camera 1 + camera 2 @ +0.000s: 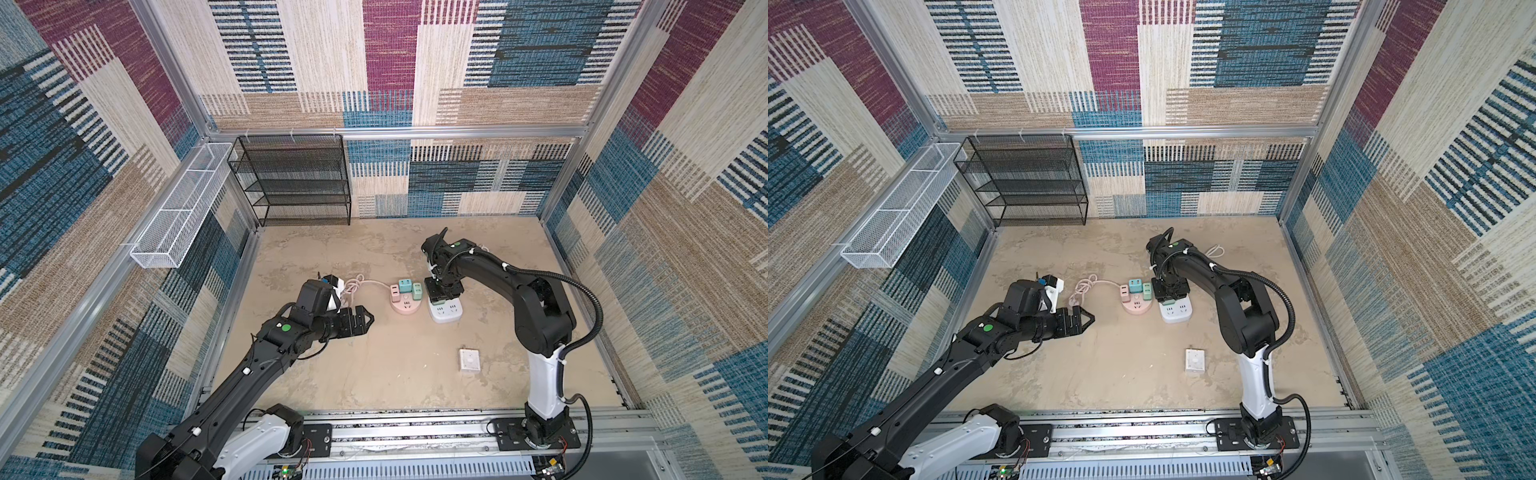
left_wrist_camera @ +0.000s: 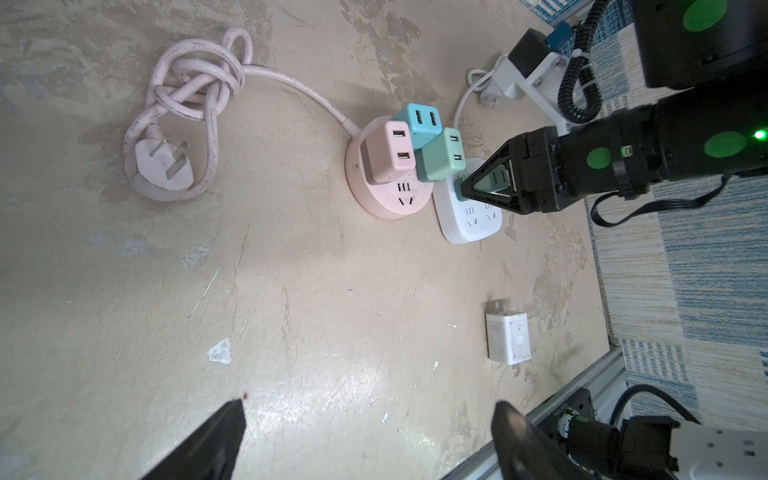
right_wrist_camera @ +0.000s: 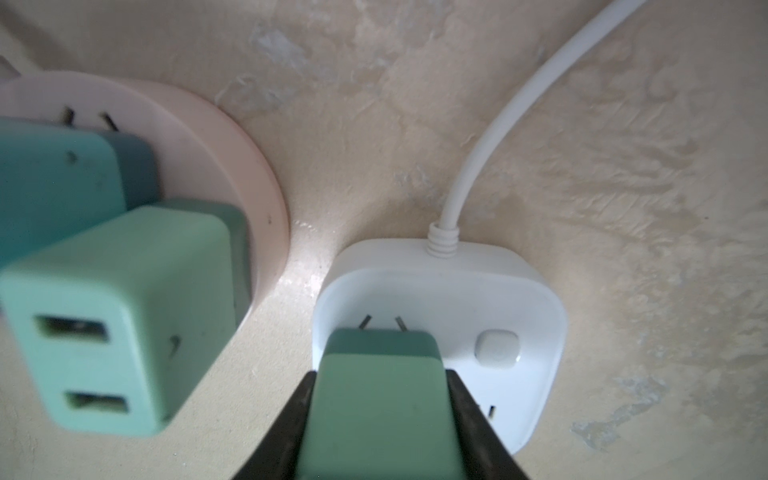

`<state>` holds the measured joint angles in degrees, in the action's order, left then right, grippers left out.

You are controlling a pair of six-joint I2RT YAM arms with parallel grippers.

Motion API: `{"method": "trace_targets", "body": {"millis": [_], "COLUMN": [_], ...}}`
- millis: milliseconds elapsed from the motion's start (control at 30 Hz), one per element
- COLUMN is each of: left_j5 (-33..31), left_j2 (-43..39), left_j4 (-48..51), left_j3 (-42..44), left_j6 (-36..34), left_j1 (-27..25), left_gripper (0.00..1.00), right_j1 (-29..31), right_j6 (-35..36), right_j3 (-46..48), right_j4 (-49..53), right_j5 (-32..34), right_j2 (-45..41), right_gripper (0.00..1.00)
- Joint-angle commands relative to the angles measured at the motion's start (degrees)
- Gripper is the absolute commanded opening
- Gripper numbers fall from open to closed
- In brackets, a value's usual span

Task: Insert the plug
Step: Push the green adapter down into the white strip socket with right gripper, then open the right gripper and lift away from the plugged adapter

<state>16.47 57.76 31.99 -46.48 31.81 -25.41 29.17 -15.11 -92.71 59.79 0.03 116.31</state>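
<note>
My right gripper [image 3: 380, 374] is shut on a green plug [image 3: 380, 415], one finger on each side of it. It holds the plug upright over the white square power strip [image 3: 498, 299], with the plug's dark base down at the strip's face [image 2: 469, 226]. The prongs are hidden. In both top views the right gripper [image 1: 444, 291] [image 1: 1169, 289] points down over the strip [image 1: 446, 311]. My left gripper [image 2: 372, 407] is open and empty. It hovers left of the round pink power strip [image 1: 405, 307], seen as the left gripper [image 1: 368, 318] [image 1: 1088, 318] in both top views.
The pink strip [image 2: 386, 199] carries pink, blue and green plugs, and its knotted pink cord [image 2: 195, 91] lies to its left. A white adapter [image 1: 468, 359] lies nearer the front. A black mesh shelf [image 1: 291, 178] stands at the back left, beside a white wire basket [image 1: 183, 212].
</note>
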Motion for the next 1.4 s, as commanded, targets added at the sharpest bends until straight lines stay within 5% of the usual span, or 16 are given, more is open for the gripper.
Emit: {"method": "trace_targets", "body": {"millis": [0,600,900,1167,1367], "left_j5": [-0.2,-1.3,-2.0,-2.7,-1.9], "left_j2": [-0.1,-2.3,-2.4,-2.5,-1.7], "left_j4": [0.9,3.0,4.1,4.8,4.3], "left_j3": [-0.7,-1.3,-2.2,-2.3,-2.3], "left_j6": [-0.3,0.2,-0.6,-0.7,-0.2], "left_j1": [-0.1,-0.3,-0.3,-0.2,-0.3], "left_gripper": [0.97,0.97,0.98,0.98,0.99], "right_j1": [0.0,-0.1,-0.1,-0.1,0.0], "right_j6": [-0.3,0.0,-0.6,-4.6,-8.1], "right_j3": [0.6,3.9,5.4,14.5,24.4], "right_j4": [-1.1,-3.9,-4.2,-8.9,-11.5], "right_j5": [1.4,0.0,0.5,5.8,3.4], "right_j2": [0.1,-3.7,-7.7,-22.4,-36.4], "right_gripper": [0.34,0.56,0.57,0.57,0.63]}}
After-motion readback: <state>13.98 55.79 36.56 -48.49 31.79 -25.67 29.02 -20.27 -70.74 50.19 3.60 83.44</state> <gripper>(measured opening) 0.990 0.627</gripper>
